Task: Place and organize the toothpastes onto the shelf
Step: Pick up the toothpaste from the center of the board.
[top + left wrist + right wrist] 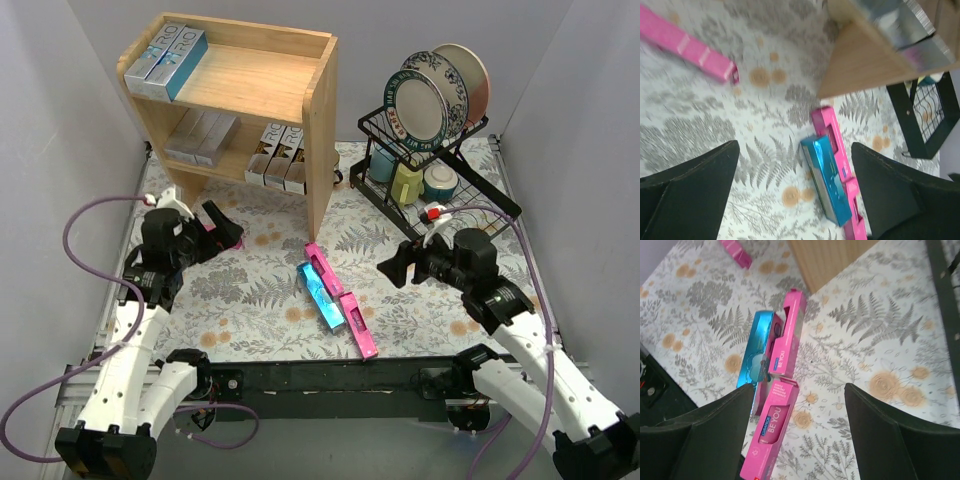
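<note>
Left gripper (795,150) first: spread wide, nothing between its fingers (690,190), the flowered tablecloth (700,120) and teal and pink cartons showing beyond the gap. It hangs well above the left side of the table. A lone pink carton (687,47) lies flat on the cloth below it, not touched.

Over to the right gripper (800,387): its jaws are apart too and empty, and it points in toward the middle of the table. Ahead of it lies a loose cluster of three. A teal carton (757,357) lies lengthwise against an upper pink carton (790,335), touching it. A lower pink carton (770,440) sits end to end with that one, running toward the near edge.

Further out, the shelf (320,140) stands at the back left. On its top tier, two silver-and-teal cartons (165,58) lie side by side against the left rim. On the lower tier there are plain silver cartons (200,135) at the left and three brown-gold cartons (280,155) at the right, ends facing out.

Right of the shelf is a black dish rack (480,195), with plates (425,100) standing upright in it and cups (407,183) tucked below.
</note>
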Robot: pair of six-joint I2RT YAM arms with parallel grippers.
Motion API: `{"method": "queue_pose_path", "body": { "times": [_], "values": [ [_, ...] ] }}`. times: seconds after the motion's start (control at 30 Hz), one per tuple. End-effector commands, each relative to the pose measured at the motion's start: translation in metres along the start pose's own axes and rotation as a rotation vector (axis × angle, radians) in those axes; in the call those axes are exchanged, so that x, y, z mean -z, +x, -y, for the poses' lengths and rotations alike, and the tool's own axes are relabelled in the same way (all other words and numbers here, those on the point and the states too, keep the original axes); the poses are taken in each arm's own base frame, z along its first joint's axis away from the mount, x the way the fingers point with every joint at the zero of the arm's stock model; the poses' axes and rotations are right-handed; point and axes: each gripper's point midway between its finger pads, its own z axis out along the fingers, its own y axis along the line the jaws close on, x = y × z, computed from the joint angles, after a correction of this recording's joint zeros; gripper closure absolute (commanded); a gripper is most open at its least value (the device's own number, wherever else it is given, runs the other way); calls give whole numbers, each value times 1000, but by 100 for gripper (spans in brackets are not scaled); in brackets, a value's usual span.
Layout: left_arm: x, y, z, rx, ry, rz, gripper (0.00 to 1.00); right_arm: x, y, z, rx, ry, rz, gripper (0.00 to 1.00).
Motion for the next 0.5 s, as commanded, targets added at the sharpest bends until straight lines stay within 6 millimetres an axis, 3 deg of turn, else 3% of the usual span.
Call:
{"method": "queue_pose_path", "body": {
  "times": [0.0,0.13,0.27,0.3,0.33,0.37,0.4,0.43,0.47],
  "values": [
    [-2,47,5,153,98,-105,5,-13,24,-12,-77,-87,-118,19],
    [-11,74,7,288,91,-149,4,-25,45,-17,-109,-101,-217,19],
    [-25,106,20,276,41,-207,2,-35,69,-14,-163,-74,-310,19],
    [-23,121,37,242,57,-242,2,-37,73,-12,-170,-68,-318,19],
    [-28,122,36,232,12,-209,2,-38,78,-10,-177,-56,-325,19],
    [-36,136,39,253,-31,-235,2,-38,78,-8,-183,-46,-320,19],
    [-33,150,54,228,-16,-264,2,-39,77,-4,-177,-23,-312,19],
    [-36,146,59,230,-39,-224,2,-39,76,-2,-176,-10,-308,19],
    [-43,159,63,229,-73,-241,2,-38,74,3,-171,21,-296,19]
  ]
}}
